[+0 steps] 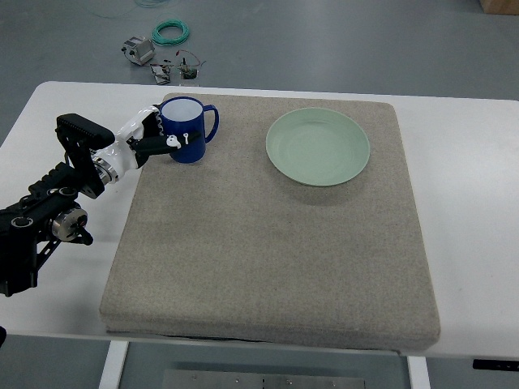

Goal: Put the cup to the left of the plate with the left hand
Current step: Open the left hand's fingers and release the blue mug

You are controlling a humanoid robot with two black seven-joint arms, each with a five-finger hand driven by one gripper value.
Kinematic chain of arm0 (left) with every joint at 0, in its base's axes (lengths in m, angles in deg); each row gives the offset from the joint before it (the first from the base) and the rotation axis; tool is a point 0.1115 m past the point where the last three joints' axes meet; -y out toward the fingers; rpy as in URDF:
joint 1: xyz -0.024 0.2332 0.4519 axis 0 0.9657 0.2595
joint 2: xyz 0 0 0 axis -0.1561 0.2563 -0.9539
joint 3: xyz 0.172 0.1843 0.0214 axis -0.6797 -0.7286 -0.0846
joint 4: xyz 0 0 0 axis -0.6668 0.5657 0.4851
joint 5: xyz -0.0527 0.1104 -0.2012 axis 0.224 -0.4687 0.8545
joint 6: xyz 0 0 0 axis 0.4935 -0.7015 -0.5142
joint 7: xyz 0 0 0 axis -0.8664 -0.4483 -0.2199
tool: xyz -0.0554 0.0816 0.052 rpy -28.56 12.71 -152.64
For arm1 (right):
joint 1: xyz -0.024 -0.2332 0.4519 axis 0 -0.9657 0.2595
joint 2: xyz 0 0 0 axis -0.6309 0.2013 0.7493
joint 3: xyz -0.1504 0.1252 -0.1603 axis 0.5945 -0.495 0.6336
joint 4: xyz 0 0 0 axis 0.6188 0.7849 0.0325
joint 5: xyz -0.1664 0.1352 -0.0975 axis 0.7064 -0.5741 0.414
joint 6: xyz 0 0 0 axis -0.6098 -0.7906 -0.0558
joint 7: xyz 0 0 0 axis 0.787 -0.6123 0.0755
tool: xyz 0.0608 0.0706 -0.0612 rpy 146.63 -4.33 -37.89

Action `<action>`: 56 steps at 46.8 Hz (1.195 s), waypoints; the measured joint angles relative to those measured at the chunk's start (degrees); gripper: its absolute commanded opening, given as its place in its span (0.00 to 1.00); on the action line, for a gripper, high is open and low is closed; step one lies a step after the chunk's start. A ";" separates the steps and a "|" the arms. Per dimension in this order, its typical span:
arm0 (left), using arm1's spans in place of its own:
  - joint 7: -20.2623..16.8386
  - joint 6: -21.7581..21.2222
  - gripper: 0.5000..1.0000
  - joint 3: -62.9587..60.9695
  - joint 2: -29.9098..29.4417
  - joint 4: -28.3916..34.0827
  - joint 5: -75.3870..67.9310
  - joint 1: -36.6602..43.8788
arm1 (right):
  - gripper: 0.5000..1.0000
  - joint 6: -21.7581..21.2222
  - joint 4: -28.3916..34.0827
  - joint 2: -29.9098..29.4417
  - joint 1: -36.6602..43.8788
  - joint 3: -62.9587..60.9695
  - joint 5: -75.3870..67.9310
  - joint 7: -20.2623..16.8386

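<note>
left hand (154, 139) fingers curled around blue cup (185, 130), upright on mat (268, 243), left of plate (318, 147).

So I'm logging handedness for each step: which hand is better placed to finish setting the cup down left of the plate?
Left. The left hand is already wrapped around the blue cup, which stands on the mat left of the green plate. No right arm shows in the view.

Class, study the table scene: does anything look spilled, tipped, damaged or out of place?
Nothing stands out. The blue cup stands upright on the mat, gripped by the left hand; the green plate lies flat, empty.
</note>
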 measured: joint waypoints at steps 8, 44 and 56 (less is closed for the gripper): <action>0.07 0.00 0.48 0.00 0.01 0.00 0.00 0.00 | 0.87 0.00 0.00 0.00 0.00 0.00 0.00 0.00; 0.07 0.00 0.83 0.27 0.27 -0.07 0.16 0.76 | 0.87 -0.01 0.00 0.00 0.00 -0.01 0.00 0.00; 0.02 0.00 0.93 0.72 0.27 -0.36 0.87 0.80 | 0.87 0.01 0.00 0.00 0.00 -0.01 0.00 0.00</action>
